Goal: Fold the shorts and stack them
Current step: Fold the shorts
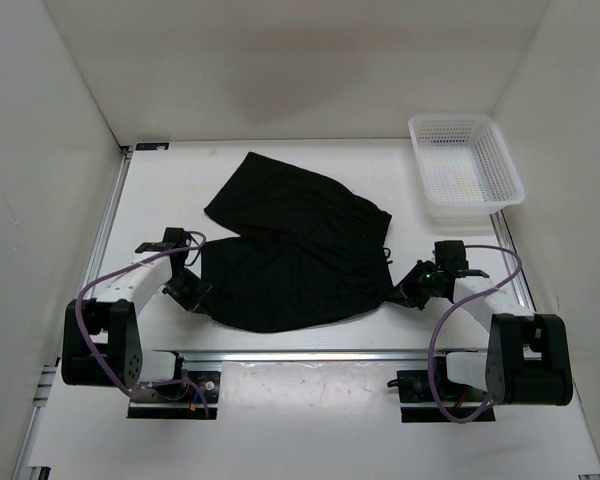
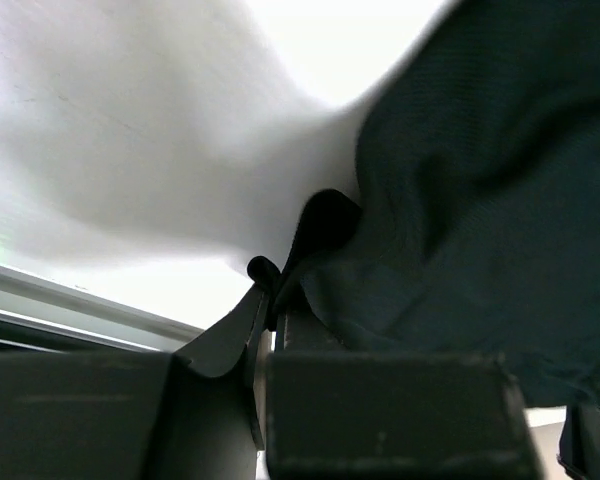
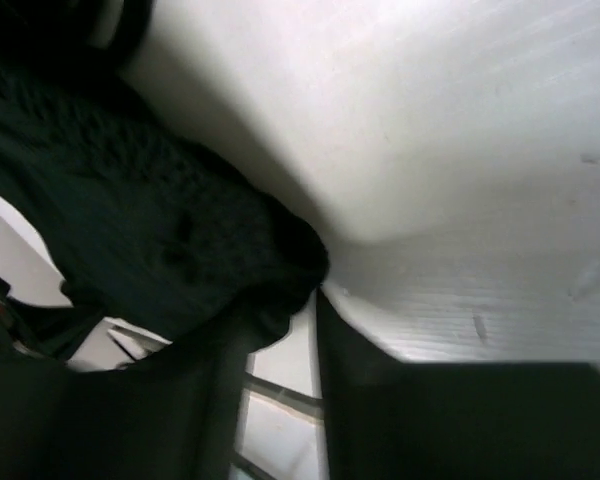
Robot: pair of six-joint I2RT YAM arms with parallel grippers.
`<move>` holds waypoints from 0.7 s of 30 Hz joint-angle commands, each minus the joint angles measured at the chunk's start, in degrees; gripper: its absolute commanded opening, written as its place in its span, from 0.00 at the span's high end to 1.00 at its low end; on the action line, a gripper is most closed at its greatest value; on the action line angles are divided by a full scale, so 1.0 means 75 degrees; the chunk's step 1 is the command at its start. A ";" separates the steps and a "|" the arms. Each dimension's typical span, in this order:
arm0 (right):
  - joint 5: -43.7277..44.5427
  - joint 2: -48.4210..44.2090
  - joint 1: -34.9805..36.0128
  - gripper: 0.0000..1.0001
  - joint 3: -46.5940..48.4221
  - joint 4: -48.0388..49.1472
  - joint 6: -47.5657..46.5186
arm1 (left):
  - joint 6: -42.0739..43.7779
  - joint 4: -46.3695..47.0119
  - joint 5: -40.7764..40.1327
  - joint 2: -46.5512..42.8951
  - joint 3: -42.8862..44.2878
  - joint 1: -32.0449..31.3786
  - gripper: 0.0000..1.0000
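A white desk (image 1: 180,185) boxed in by white walls (image 1: 280,60) carried everything. The shorts (image 1: 290,250) lay spread at its middle, unfolded, one leg reaching toward the far left and the other lying across the near side, with the drawstring (image 1: 388,250) trailing at the right edge.

The left end effector (image 1: 192,292) sat at the near left corner of the shorts. In the wrist view its fingers (image 2: 250,318) were together, clamped on a fold of the hem. The right end effector (image 1: 412,290) sat at the near right corner. Its fingers (image 3: 360,390) stood part-way apart with a bunch of cloth at their tips, and whether they had it pinched could not be told.

The step in hand looked like taking both near corners for the first fold. To do it well, the right side probably needed a firm hold before any lift. Both corners should then rise level and travel together, so the cloth would stay taut and lay over squarely without dragging the lower layer.

A metal rail (image 1: 310,352) ran just behind the near hem, leaving little room to pull back. Bare desk lay beyond the far leg and to the left. The basket (image 1: 508,160) stood at the far right, well apart from the shorts
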 commanded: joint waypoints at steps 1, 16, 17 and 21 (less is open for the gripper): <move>-0.0211 0.0211 -0.0018 0.87 0.0242 0.0488 0.0006 | -0.0044 -0.0220 -0.0239 -0.0535 0.0512 -0.0022 0.89; 0.1218 -0.1393 -0.0018 1.00 0.2268 -0.2430 -0.0335 | 0.0213 -0.1989 -0.0756 0.1404 0.5993 -0.0022 0.89; 0.1219 -0.1254 -0.0018 1.00 0.2676 -0.2524 -0.0335 | 0.0283 -0.2071 -0.0895 0.1653 0.6949 -0.0022 0.89; 0.1301 -0.0389 -0.0018 1.00 0.3625 -0.2607 -0.0335 | 0.0424 -0.2340 -0.1165 0.3047 0.9098 0.0049 0.89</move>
